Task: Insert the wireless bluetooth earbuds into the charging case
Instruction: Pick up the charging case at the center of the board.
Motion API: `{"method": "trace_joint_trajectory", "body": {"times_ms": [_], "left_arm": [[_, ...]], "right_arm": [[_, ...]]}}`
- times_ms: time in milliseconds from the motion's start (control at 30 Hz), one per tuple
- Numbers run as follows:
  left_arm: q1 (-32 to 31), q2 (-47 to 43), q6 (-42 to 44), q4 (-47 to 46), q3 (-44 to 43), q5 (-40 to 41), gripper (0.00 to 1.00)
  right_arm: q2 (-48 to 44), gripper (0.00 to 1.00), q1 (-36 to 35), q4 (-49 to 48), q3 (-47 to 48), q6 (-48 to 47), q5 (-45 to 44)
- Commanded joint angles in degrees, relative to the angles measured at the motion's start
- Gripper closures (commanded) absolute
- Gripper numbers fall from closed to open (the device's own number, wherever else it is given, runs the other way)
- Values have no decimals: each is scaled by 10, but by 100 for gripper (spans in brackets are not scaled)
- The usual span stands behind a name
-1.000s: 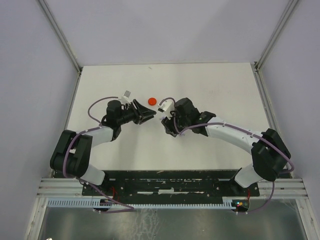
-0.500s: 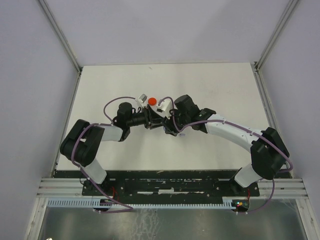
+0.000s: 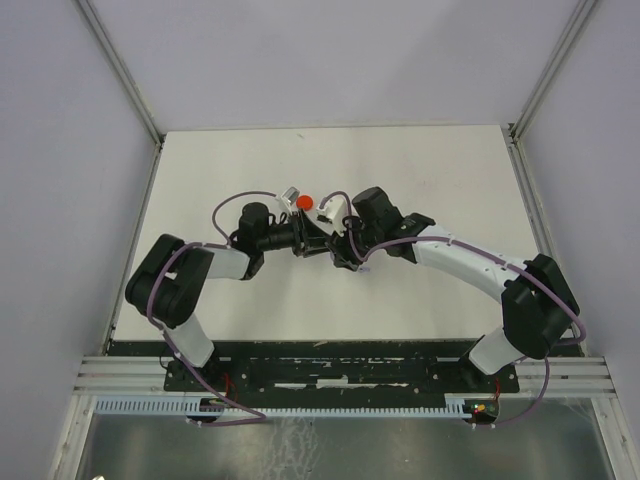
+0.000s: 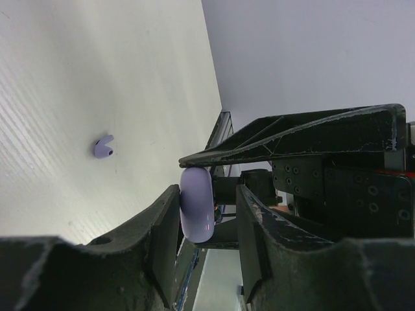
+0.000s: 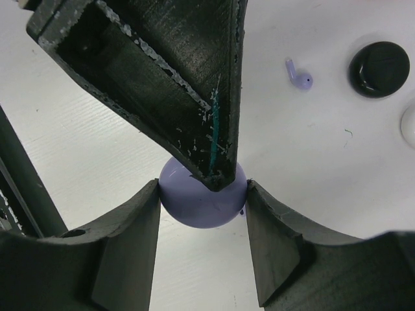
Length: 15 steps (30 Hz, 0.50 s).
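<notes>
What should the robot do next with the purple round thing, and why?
Probably close the left gripper onto the lavender case. The right gripper pinches its rim, but one left finger stands off it. Two grips could help open it for the lavender earbud lying on the table.

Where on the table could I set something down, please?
Bare patches: the far right, between the right arm and the side wall; the far-left corner; the near strip before the base plate. Crowded: the centre, where both arms meet at the lavender case, red disc behind.
</notes>
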State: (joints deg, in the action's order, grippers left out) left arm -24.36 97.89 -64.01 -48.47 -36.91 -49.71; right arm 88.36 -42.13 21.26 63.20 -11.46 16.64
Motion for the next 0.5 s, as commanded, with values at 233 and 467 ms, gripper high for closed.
{"method": "trace_joint_trajectory", "body": {"times_ms": [233, 467], "left_arm": [[-30, 13, -1, -22, -33, -63, 56], [-30, 12, 11, -13, -37, -76, 56]], "right_arm": [[-1, 62, 14, -25, 25, -8, 3], [-7, 62, 22, -25, 22, -8, 4]]}}
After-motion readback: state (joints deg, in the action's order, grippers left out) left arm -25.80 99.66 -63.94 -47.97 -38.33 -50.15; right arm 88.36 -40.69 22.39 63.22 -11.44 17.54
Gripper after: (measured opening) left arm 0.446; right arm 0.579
